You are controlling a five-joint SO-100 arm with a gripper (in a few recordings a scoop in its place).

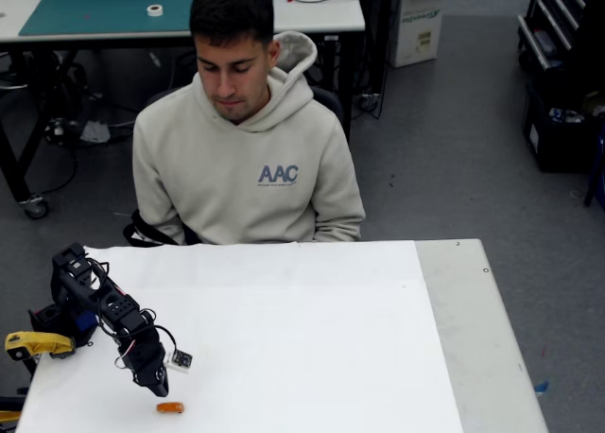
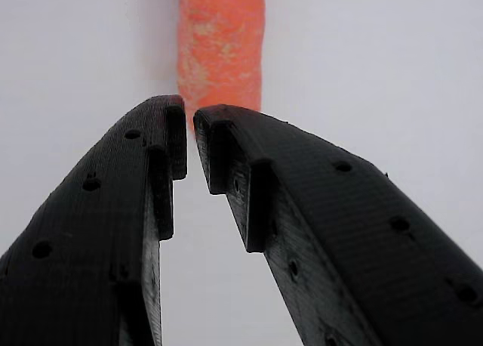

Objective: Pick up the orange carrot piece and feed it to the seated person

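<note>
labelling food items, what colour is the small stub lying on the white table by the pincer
Orange with pale, whitish patches: the small oblong carrot stub shows best in the wrist view.

- The fixed view looks down from high above the tabletop [image 1: 312, 329], facing the seated person [image 1: 246, 159] behind its far edge.
- The wrist view peers past the pincer [image 2: 189, 134], very close to the tabletop.
- Both views share the orange carrot piece [image 1: 170, 407].
</note>
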